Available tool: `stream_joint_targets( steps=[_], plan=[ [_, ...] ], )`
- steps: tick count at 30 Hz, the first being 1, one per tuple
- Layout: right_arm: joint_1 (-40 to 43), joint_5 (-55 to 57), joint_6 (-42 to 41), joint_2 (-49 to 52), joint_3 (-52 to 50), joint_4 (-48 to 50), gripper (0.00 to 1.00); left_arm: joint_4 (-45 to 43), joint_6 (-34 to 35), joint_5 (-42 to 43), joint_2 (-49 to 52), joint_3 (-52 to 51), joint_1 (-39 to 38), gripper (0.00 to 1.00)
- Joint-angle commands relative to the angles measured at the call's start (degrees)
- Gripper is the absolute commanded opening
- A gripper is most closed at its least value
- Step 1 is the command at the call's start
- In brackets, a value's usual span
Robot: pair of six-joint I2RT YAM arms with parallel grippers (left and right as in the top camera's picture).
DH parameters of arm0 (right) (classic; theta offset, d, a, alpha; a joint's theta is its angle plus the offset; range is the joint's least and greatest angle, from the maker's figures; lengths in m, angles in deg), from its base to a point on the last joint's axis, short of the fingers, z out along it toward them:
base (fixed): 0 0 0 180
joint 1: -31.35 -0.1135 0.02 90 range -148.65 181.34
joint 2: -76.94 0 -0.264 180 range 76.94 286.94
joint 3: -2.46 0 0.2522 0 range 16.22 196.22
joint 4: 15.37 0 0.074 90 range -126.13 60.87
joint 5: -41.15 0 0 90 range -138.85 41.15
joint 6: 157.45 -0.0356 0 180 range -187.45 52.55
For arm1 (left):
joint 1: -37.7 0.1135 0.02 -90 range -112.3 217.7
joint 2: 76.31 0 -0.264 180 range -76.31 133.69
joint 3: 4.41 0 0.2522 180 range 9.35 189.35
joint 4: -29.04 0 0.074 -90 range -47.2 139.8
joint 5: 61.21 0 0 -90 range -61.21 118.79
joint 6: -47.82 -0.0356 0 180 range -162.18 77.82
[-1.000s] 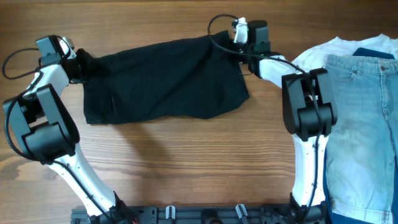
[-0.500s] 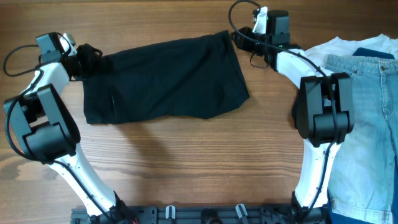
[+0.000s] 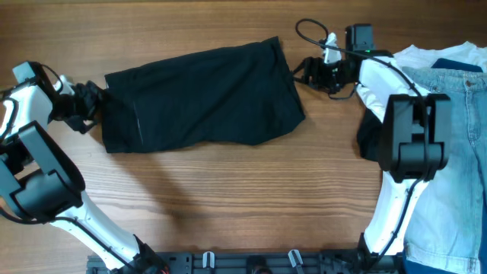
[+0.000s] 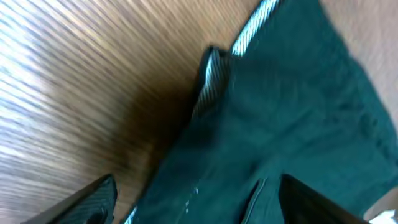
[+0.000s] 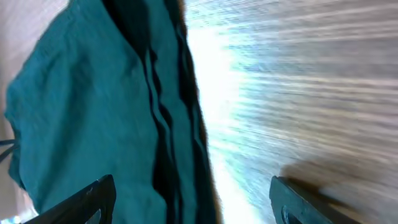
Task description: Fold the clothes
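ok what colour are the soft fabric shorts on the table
The soft fabric shorts are black; overhead view.

Both wrist views were blurred: the table [image 4: 68, 87] grain ran into streaks, and the shorts [image 4: 298, 106] read as a teal smear cut by the frame. Of the left gripper [image 4: 199, 202] and the right gripper [image 5: 189, 199], only the spread fingertips [image 5: 93, 199] showed above the bottom edges. Overhead, the jeans [image 3: 449, 152] ran off the right edge and covered most of the white shirt [image 3: 407, 55].
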Motion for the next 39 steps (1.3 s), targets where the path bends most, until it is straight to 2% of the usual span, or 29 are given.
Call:
stream_joint_targets(
  steps=[1,3,4,6,9,13,15,19,21,23,24,25,26,28,29,33,39],
  plan=[
    [0.4,-0.5,6.5,-7.8,0.0,-2.6,0.8,1.8,-5.5,-1.6,-1.1,-0.5,-0.7,0.86],
    [0.0,-1.6,7.5,-14.2,0.0,-6.1,0.77,2.3,-7.3,-3.9,-1.0,-0.7,-1.0,0.92],
    [-0.5,-1.7,7.4,-16.1,0.0,-7.4,0.71,2.1,-8.8,-3.9,-1.0,-1.0,-1.2,0.93],
    [-2.6,-1.6,7.2,-19.9,0.0,-10.8,0.49,2.1,-11.3,-3.8,-0.5,-1.9,-2.5,0.95],
    [-6.7,2.6,1.6,-19.7,-0.7,-14.4,0.23,2.3,-13.6,-5.5,1.8,-2.1,-6.0,0.89],
    [-11.6,14.8,-5.0,-16.3,-3.6,-14.0,0.16,1.7,-13.6,-10.2,3.1,-2.1,-9.1,0.91],
    [-12.5,15.4,-6.0,-13.0,-4.5,-13.3,0.16,1.1,-13.6,-10.3,3.1,-2.1,-9.6,0.93],
    [-12.5,15.4,-6.2,-6.1,-4.5,-13.7,0.14,1.5,-13.7,-7.0,4.5,-2.4,-9.6,0.84],
    [-12.7,14.8,-6.1,-3.5,-4.5,-13.9,0.15,1.2,-13.6,-2.5,6.1,-3.0,-10.1,0.77],
    [-12.8,14.4,-6.0,-1.7,-4.5,-14.2,0.15,1.2,-13.6,-1.2,7.2,-3.0,-10.7,0.68],
    [-12.8,14.5,-6.0,-1.2,-4.5,-14.3,0.15,1.2,-13.7,-1.3,7.5,-3.0,-11.3,0.58],
    [-12.8,14.5,-6.0,-1.0,-4.5,-14.4,0.15,1.2,-13.7,-1.3,7.5,-3.0,-11.7,0.52],
    [-12.8,14.5,-5.9,-1.0,-4.5,-14.6,0.15,1.1,-13.7,-1.3,7.5,-3.0,-12.1,0.41],
    [-12.8,14.5,-5.8,-1.0,-4.5,-14.7,0.13,1.4,-13.6,-1.3,7.4,-3.0,-12.3,0.11],
    [-12.8,14.5,-5.8,-1.0,-4.5,-14.9,0.09,2.1,-13.7,-1.3,7.3,-2.9,-12.1,0.04],
    [-12.2,14.5,-4.3,-2.8,-3.5,-17.1,0.04,8.0,-13.6,-1.3,5.1,0.2,-9.0,0.04],
    [-8.2,19.6,-1.5,-14.0,-3.0,-20.7,0.06,23.1,-13.0,-4.5,-3.8,14.1,-2.0,0.04]
  ],
)
